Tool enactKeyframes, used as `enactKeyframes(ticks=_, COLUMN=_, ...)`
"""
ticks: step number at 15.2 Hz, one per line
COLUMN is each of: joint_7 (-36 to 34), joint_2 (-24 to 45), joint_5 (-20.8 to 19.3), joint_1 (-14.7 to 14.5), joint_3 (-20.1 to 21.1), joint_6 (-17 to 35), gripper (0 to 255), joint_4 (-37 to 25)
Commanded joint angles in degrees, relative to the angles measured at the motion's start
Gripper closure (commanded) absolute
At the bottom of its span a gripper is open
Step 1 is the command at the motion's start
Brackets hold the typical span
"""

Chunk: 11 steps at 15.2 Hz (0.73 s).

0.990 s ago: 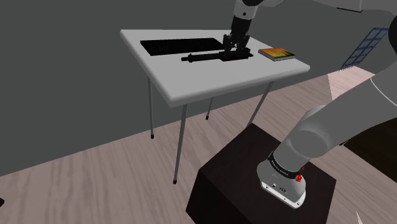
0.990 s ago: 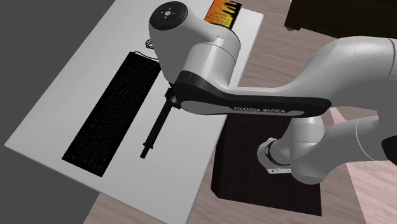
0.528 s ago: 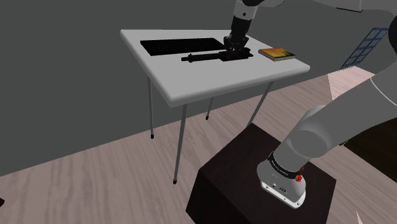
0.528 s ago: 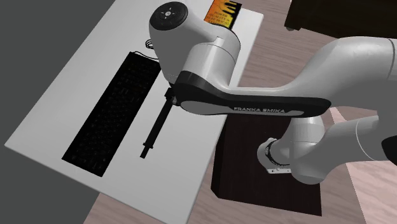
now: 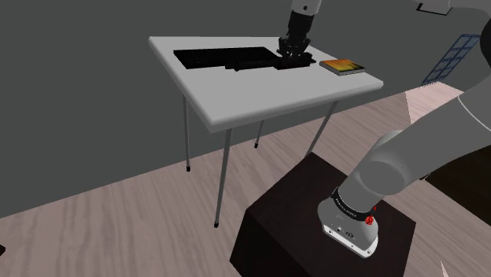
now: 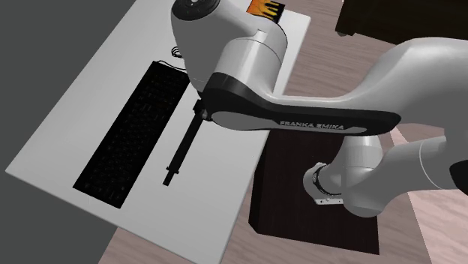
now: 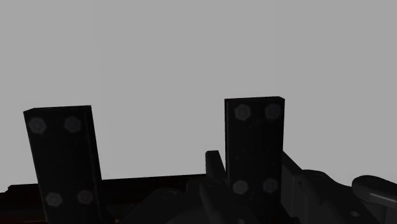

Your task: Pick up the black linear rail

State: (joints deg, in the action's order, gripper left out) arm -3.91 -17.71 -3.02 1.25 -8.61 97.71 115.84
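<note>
**Black linear rail (image 6: 182, 150): held by the gripper (image 5: 293, 58), just off the table**

Location. We find the black linear rail over the white table (image 5: 260, 98), running lengthwise beside a black keyboard (image 6: 131, 135). In the second exterior view the keyboard sits at the rail's 9 o'clock, with a strip of bare tabletop between them. In the shoulder view the same rail crosses the keyboard's near edge. We read that mismatch as the rail hanging a little above the surface, not lying on it.

Gripper. It sits toward the rail's end nearest the orange-covered book (image 5: 343, 66). The book lies at the gripper's 3 o'clock in the shoulder view, apart from it. In the wrist view the fingers (image 7: 253, 146) stand parted, with plain grey between their tips and the rail's dark bulk low between them. We judge the gripper to be pinching the rail, parted only by its width. The contact itself is too dark to make out.

Other. The dark box stand (image 5: 291, 212) is at 5 o'clock of the table in the shoulder view.

Progress. Done, in our judgement: the approach, the grip and the first of the lift. Left: raising the rail well clear of table and keyboard. The grip is near one end, so we expect the long free end may droop or swing.
</note>
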Motion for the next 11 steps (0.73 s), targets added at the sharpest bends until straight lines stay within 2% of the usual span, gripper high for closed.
enactKeyframes(ticks=1, joint_7=0.01, joint_2=0.18, joint_5=0.05, joint_1=-0.04, joint_3=0.05, joint_6=-1.53, gripper=255, joint_4=-1.74)
enactKeyframes(ticks=9, joint_7=0.20, joint_2=1.28, joint_5=0.25, joint_1=-0.14, joint_3=0.13, joint_6=-7.72, gripper=255, joint_4=-9.02)
enactKeyframes(ticks=11, joint_7=0.20, joint_2=1.31, joint_5=0.26, joint_1=-0.14, joint_3=0.14, joint_6=-7.84, gripper=255, joint_4=-9.17)
